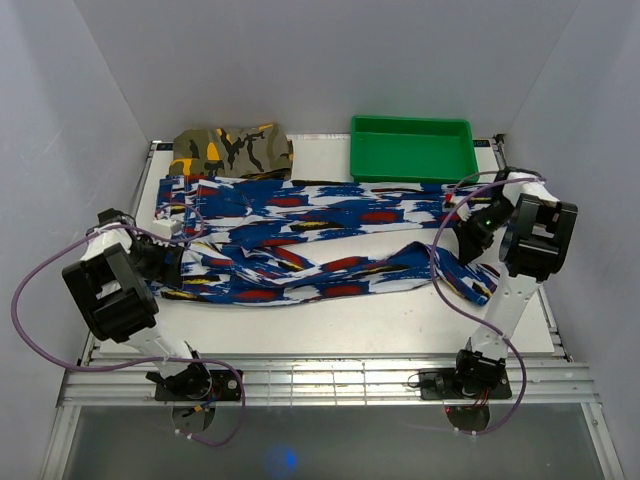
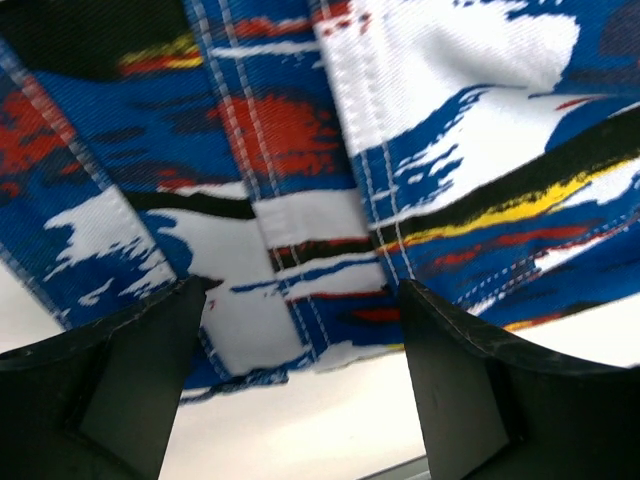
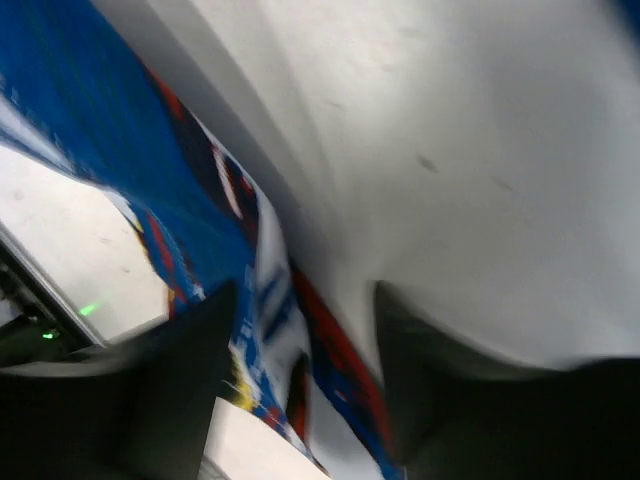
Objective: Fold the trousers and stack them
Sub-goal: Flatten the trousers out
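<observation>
Left arm low, left tool (image 2: 305, 290) spread wide over the trousers' (image 1: 320, 240) waistband. Right arm folded inward, right tool (image 3: 305, 300) apart at leg end; view blurred.

One pair of trousers (image 1: 320, 240); one folded camouflage garment (image 1: 232, 150); one green tray (image 1: 410, 172); two arms: left arm (image 1: 110, 290), right arm (image 1: 535, 240).
</observation>
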You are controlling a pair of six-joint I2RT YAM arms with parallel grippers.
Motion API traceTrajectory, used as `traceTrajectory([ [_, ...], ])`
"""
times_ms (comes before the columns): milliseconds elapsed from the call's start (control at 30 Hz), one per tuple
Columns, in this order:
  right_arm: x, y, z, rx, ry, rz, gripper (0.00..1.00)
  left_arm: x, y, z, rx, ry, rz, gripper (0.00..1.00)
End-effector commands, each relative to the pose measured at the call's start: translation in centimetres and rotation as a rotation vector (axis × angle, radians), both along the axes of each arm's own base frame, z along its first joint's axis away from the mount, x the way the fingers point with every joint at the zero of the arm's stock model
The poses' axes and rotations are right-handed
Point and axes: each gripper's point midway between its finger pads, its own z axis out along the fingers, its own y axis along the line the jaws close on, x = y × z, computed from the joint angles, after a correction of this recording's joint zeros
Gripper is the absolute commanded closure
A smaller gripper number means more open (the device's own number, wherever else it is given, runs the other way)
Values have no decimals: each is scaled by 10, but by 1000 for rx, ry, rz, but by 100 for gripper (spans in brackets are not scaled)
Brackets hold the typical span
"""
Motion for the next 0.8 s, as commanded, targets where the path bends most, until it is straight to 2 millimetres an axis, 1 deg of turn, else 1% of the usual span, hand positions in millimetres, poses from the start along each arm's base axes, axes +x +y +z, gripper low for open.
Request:
traceTrajectory([
  [0,37,-19,51,13,-132,-190,27,14,21,28,9,-90,17,11],
  [33,43,-28,66,2,-178,-218,22,16,21,36,-19,-111,26,8],
  [67,45,-32,74,-3,-200,-238,4,14,22,44,-53,-119,50,7],
  [100,45,-36,82,-8,-220,-258,9,24,23,61,-79,-171,66,5],
  [133,41,-46,93,-31,-249,-285,9,26,24,69,-92,-184,81,4],
  [167,37,-51,98,-41,-255,-301,10,22,22,74,-116,-176,99,2],
  [233,22,-63,101,-72,-263,-310,10,27,24,89,-126,-199,124,2],
  [267,5,-66,100,-98,-244,-308,10,27,25,91,-126,-200,143,2],
  [333,-16,-69,96,-104,-239,-279,8,26,27,93,-134,-192,171,2],
  [367,-41,-61,87,-110,-204,-242,7,24,28,93,-143,-185,187,2],
  [433,-61,-54,81,-105,-201,-179,4,22,27,92,-162,-181,202,2],
  [467,-62,-52,83,-118,-257,-148,3,21,24,90,-181,-181,206,2],
  [500,-73,-45,72,-111,-241,-140,2,21,22,89,-191,-179,208,2],
  [533,-72,-41,74,-133,-282,-118,1,20,18,88,-212,-179,207,2],
  [567,-73,-37,70,-148,-299,-104,1,19,17,87,-217,-177,207,2],
  [600,-72,-35,56,-171,-324,-89,1,19,16,87,-221,-179,208,2],
  [633,-69,-27,56,-193,-368,-51,1,19,15,86,-226,-175,209,2],
  [667,-69,-26,49,-223,-376,-37,1,18,15,84,-228,-171,210,2],
  [700,-58,-28,45,-256,-437,-28,2,18,15,84,-226,-170,211,2],
  [733,-67,-17,30,-259,-424,12,2,17,16,83,-222,-167,212,2],
  [767,-67,-20,27,-302,-449,30,3,18,17,82,-214,-172,209,2],
])
